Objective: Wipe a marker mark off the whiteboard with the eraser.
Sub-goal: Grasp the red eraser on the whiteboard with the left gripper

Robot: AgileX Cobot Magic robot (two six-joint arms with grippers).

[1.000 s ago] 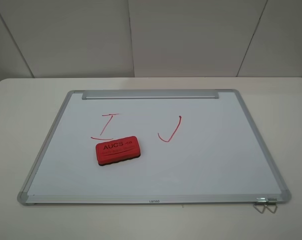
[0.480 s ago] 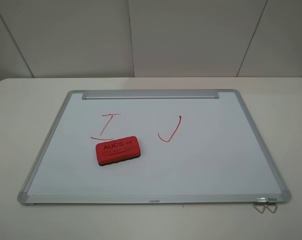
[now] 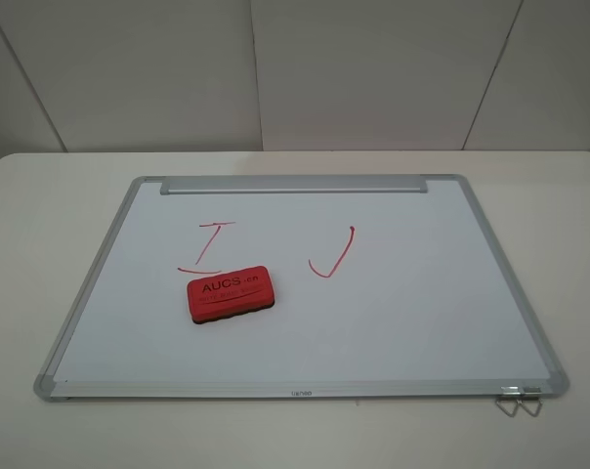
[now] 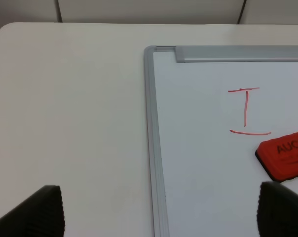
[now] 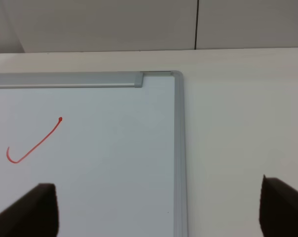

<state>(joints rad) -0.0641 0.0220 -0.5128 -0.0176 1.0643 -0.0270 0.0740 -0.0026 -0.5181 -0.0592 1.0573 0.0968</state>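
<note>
Both spread wide: left gripper (image 4: 161, 210), right gripper (image 5: 161, 210). Eraser (image 3: 230, 293) flat on whiteboard (image 3: 402, 313), just beside marker mark (image 3: 208, 247) bottom bar, not touching.

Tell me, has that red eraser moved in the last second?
No. The eraser sits as before, right beside the bottom bar of the marker mark on the whiteboard.
</note>
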